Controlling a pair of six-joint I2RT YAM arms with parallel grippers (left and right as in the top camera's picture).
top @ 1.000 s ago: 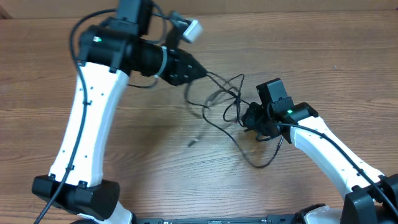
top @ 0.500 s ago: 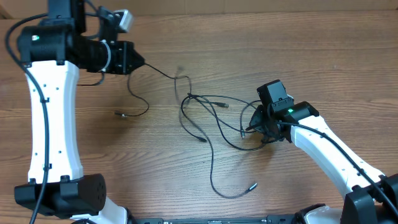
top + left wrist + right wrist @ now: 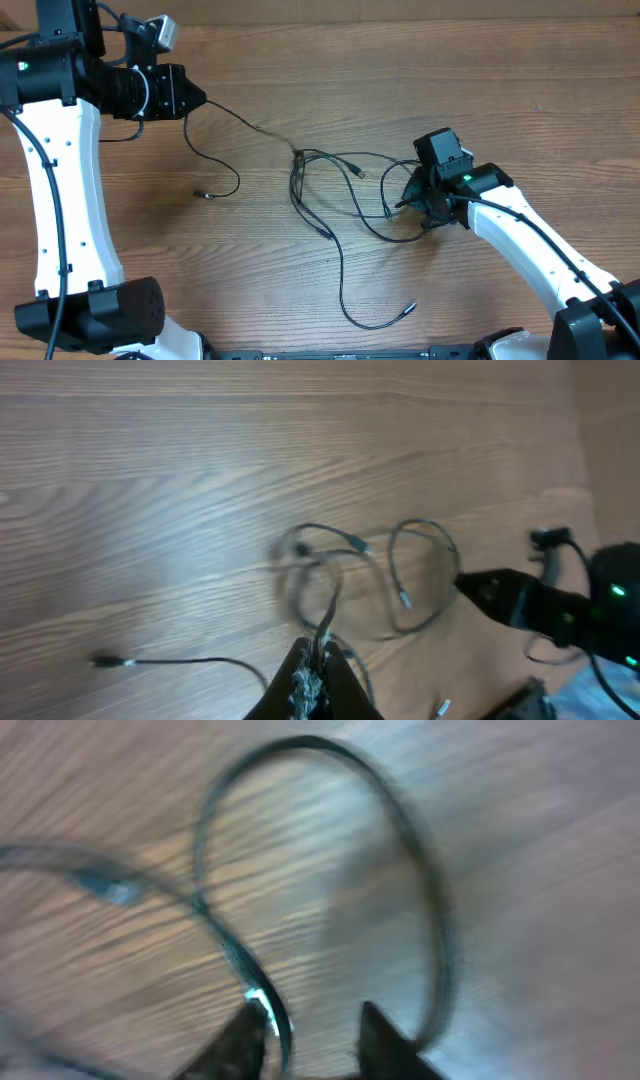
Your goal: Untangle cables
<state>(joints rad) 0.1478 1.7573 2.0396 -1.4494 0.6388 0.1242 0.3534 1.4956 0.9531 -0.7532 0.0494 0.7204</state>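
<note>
Thin black cables (image 3: 330, 190) lie in loose tangled loops at the table's middle. My left gripper (image 3: 195, 97) is at the upper left, shut on one cable that runs taut from it to the tangle. That cable's free end with a silver plug (image 3: 205, 194) lies below the gripper. In the left wrist view the jaws (image 3: 318, 660) pinch the cable, and the loops (image 3: 360, 575) lie ahead. My right gripper (image 3: 408, 197) is at the tangle's right edge. In the blurred right wrist view its jaws (image 3: 305, 1030) are apart, with a cable loop (image 3: 300, 870) by the left finger.
Another plug end (image 3: 408, 308) lies toward the front of the wooden table (image 3: 520, 80). The right arm (image 3: 560, 610) shows at the right of the left wrist view. The left arm's white link (image 3: 60, 200) stands along the table's left side.
My left gripper has swung from the middle to the far left with one cable, drawing it out of the bundle. The loops have spread open. The right arm has stayed in place.
</note>
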